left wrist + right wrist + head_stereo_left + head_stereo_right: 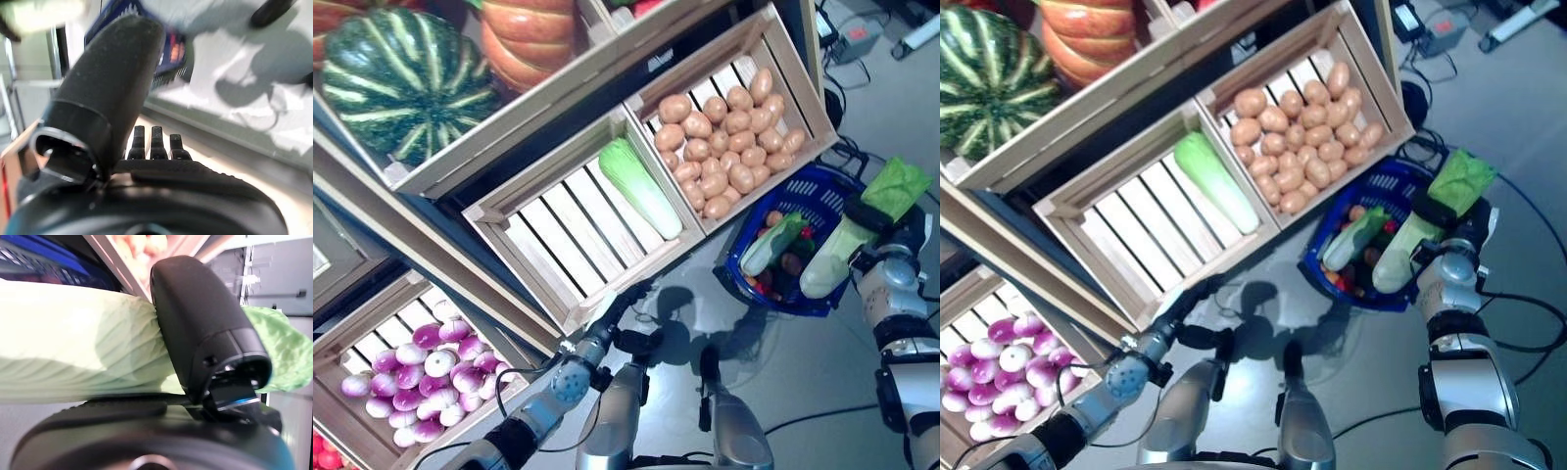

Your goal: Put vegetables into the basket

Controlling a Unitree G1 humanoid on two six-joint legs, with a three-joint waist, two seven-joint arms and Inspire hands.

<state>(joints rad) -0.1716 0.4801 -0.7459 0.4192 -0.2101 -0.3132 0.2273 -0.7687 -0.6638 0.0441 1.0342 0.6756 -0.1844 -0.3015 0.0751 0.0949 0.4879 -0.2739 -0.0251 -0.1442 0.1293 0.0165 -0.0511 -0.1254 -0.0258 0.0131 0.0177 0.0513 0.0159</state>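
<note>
Left hand [607, 328]: hanging low by the front edge of the slatted cabbage crate, fingers straight and holding nothing in its wrist view. It reads as the spare hand, parked clear of the work.
Onion crate [352, 343]: bottom-left on the rack, full of purple-and-white onions [416, 367]. Nobody near it.
Watermelon [401, 78]: upper shelf, far left, with a pumpkin [524, 39] beside it. Big items, well away from either hand.
Cabbage crate [529, 245]: middle of the rack, tilted so the stock faces out. One napa cabbage [641, 186] is left, lying against the crate's right wall.
Potato crate [793, 88]: next crate to the right, packed with potatoes [724, 137], sitting just above the basket.
Basket [827, 186]: blue plastic, on the floor below the potato crate's lower corner. It holds a pale green vegetable [769, 245] and some small red and brown ones, so the loading looks well under way.
Held cabbage [847, 245]: a second napa cabbage, white stem pointing down over the basket's right rim, leafy end up. That angle looks set for a stem-first drop.
Right hand [867, 211]: wrapped round the middle of that cabbage, thumb clamped across it in the wrist view. A mid-body hold keeps it balanced.
</note>
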